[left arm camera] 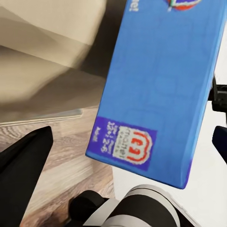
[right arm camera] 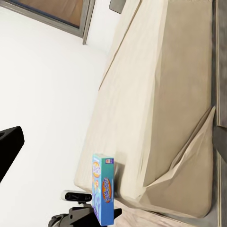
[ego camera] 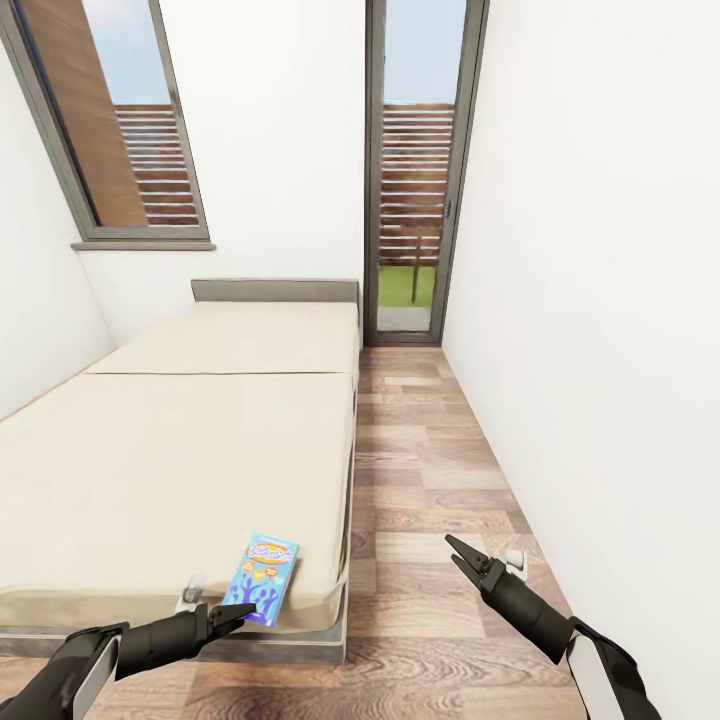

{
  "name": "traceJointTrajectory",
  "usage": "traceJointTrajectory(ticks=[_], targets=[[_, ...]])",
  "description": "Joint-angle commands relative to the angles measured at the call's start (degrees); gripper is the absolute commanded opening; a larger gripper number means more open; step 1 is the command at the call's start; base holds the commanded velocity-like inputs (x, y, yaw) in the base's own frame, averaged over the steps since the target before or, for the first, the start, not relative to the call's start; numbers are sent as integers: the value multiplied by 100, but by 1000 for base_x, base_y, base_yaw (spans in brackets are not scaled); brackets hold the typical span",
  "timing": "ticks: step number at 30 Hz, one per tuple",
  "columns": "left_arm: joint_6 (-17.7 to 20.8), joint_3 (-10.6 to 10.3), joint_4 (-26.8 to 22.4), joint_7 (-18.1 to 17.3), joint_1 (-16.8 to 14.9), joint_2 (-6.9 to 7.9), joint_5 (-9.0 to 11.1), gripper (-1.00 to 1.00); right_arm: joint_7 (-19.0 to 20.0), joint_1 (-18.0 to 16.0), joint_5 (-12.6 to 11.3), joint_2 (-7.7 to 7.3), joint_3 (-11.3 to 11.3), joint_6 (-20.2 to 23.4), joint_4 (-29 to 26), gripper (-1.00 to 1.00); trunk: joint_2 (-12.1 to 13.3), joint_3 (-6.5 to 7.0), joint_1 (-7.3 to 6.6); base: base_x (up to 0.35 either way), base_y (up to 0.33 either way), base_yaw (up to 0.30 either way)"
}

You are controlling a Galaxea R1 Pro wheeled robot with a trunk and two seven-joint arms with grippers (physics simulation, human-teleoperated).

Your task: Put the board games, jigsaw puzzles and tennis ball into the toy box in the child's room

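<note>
The left gripper [ego camera: 238, 612] is nearest, low in the head view at the bed's near corner, its dark fingers reaching up to the bottom end of the blue game box [ego camera: 262, 577]. In the left wrist view the box [left arm camera: 156, 90] fills the space just beyond the gripper, one black finger [left arm camera: 26, 158] standing well off its left side and another dark part at the far right edge, so the jaws look spread wide on either side of the box without pressing it; whether they touch it I cannot tell. The box lies flat on the cream mattress near the bed's [ego camera: 150, 460] front right corner, its long side running away from the robot, with orange marks and a white label on its face. From the right wrist view the same box [right arm camera: 103, 188] is seen edge-on above the left gripper [right arm camera: 82, 213]. The right gripper [ego camera: 462, 556] hangs over the wood floor [ego camera: 430, 470] to the right of the bed, apart from everything, its 2 fingers parted and holding nothing. Farther off, the mattress divides into 2 sections, ending at a grey headboard [ego camera: 275, 291]. Behind it a window [ego camera: 120, 120] sits in the white wall, and a tall glass door [ego camera: 415, 170] closes the far end of the floor strip.
</note>
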Motion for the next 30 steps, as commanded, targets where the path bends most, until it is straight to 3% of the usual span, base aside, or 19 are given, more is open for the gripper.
traceJointTrajectory(ticks=[1, 11, 20, 30], targets=[[-67, 33, -4, 4, -113, -6, 105, 100, 9, -4, -15, 5, -14, 36, 0, 100, -2, -4, -1, 0, -13, 0], [-51, 27, -4, -14, -113, 3, 107, 100, 9, -4, -15, 5, -15, 36, -1, 100, -2, -4, -1, 0, -3, 0], [-41, 25, -4, -21, -113, 4, 113, 100, 9, -3, -15, 5, -15, 36, -1, 100, 359, 157, -198, 0, 0, 0], [-36, 25, -4, -22, -113, 3, 114, 100, 9, -3, -15, 5, -15, 36, -1, 100, 359, 157, -198, 0, 0, 0]])
